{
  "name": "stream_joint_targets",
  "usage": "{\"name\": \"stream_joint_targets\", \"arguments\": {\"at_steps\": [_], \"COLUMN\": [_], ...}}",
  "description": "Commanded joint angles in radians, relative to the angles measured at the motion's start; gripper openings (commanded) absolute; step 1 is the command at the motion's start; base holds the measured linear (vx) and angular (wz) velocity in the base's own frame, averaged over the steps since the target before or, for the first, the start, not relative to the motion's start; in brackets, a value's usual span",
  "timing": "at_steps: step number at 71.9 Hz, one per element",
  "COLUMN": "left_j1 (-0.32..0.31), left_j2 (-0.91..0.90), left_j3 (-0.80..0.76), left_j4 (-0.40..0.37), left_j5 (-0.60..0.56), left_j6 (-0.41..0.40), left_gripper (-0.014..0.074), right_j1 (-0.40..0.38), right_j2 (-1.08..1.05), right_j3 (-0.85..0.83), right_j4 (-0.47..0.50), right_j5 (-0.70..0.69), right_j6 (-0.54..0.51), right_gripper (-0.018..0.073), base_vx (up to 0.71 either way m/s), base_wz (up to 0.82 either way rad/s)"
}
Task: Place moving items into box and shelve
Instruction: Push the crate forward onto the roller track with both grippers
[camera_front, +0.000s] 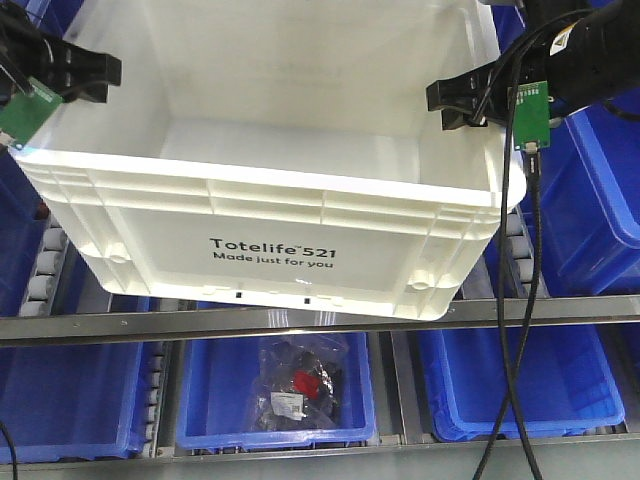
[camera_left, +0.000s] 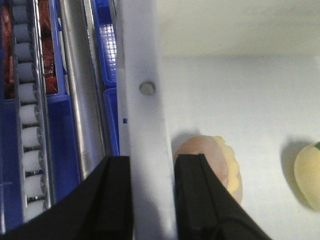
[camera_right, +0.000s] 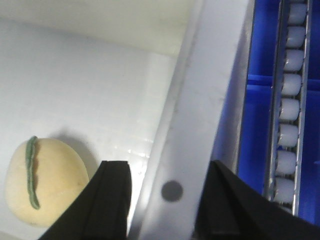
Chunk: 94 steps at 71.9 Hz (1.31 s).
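The white box (camera_front: 270, 215), printed "Totelife 521", hangs tilted in front of the shelf, held by both arms. My left gripper (camera_front: 85, 75) is shut on its left rim; in the left wrist view its jaws (camera_left: 152, 165) pinch the rim (camera_left: 145, 115). My right gripper (camera_front: 445, 100) is shut on the right rim, and in the right wrist view it (camera_right: 170, 172) straddles the rim (camera_right: 200, 110). Inside lie a pink-and-yellow item (camera_left: 220, 165), a pale yellow item (camera_left: 310, 175), and a pale yellow item with a green stripe (camera_right: 50, 180).
A metal shelf rail (camera_front: 320, 322) runs just under the box. Below it a blue bin (camera_front: 300, 385) holds bagged parts with something red. More blue bins (camera_front: 600, 200) stand at the right and left. Roller tracks (camera_front: 45, 265) flank the box. A black cable (camera_front: 525, 300) hangs from the right arm.
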Motion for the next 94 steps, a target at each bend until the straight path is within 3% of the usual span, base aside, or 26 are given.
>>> {"name": "stream_joint_targets", "arguments": {"at_steps": [1,62,94], "left_j1": [-0.001,-0.001,-0.001], "left_j2": [-0.051,-0.046,-0.034], "left_j3": [-0.018,0.037,0.037], "left_j4": [-0.009,-0.007,0.025], "left_j5": [-0.161,-0.199,-0.325], "left_j6": [-0.001,0.001,0.029], "left_gripper": [-0.0001,-0.0001,-0.0001], "right_j1": [-0.001,-0.001,-0.001], "right_j2": [-0.061,-0.061,-0.049], "right_j3": [-0.043,-0.043,-0.043], "right_j4": [0.004,0.003,0.001], "right_j5": [-0.145,-0.295,-0.419], "right_j6": [-0.065,-0.066,-0.075], "right_gripper": [-0.0003,-0.0003,-0.0003], "base_vx": [0.00,0.00,0.00], "base_wz": [0.00,0.00,0.00]}}
